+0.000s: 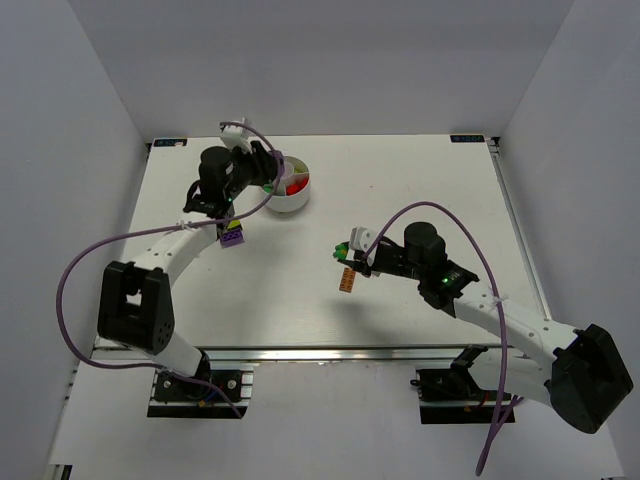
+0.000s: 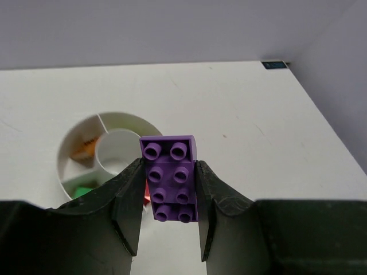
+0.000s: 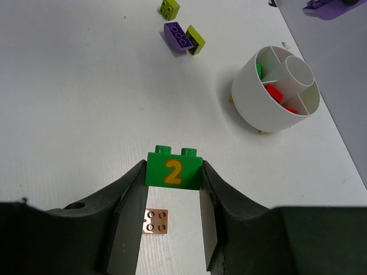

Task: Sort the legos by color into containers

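Note:
My left gripper [image 2: 170, 166] is shut on a purple lego [image 2: 171, 179] and holds it above the table just in front of the round white dish [image 2: 123, 116]. In the top view this gripper [image 1: 265, 170] is at the dish's left rim [image 1: 290, 205]. The dish holds red [image 3: 274, 91], green [image 2: 83, 191] and orange [image 2: 86, 150] legos in separate wedges. My right gripper [image 3: 173, 172] is shut on a green lego marked with a yellow 2 [image 3: 174, 170], held above the table at mid-right [image 1: 345, 250]. An orange lego [image 3: 156, 220] lies flat under it.
A second purple lego [image 3: 176, 35] lies on the table beside a lime lego [image 3: 195, 39], with another lime lego [image 3: 169, 7] further off; in the top view they sit by the left arm [image 1: 233, 237]. Purple cables loop off both arms.

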You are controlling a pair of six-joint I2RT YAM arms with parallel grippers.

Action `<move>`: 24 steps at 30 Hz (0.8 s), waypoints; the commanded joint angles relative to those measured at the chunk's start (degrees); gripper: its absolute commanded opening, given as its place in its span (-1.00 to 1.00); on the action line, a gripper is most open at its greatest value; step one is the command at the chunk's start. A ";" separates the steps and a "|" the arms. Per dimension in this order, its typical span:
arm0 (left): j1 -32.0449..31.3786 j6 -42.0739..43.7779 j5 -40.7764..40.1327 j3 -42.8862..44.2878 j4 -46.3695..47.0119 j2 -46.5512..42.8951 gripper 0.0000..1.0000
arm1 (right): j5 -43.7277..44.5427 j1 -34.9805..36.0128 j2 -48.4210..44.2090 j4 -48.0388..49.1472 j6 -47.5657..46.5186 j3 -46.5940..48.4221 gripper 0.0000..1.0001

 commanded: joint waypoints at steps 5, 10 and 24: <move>0.17 9.06 -7.80 10.34 -3.35 8.83 -1.00 | -1.42 -0.17 -1.44 1.04 1.01 -0.09 -1.00; 0.17 10.13 -7.10 17.47 -6.95 13.76 -1.00 | -1.51 -0.17 -1.61 1.04 1.27 0.18 -1.00; 0.17 10.13 -6.31 22.21 -7.13 21.41 -0.83 | -1.60 -0.08 -1.88 0.95 1.18 0.35 -1.00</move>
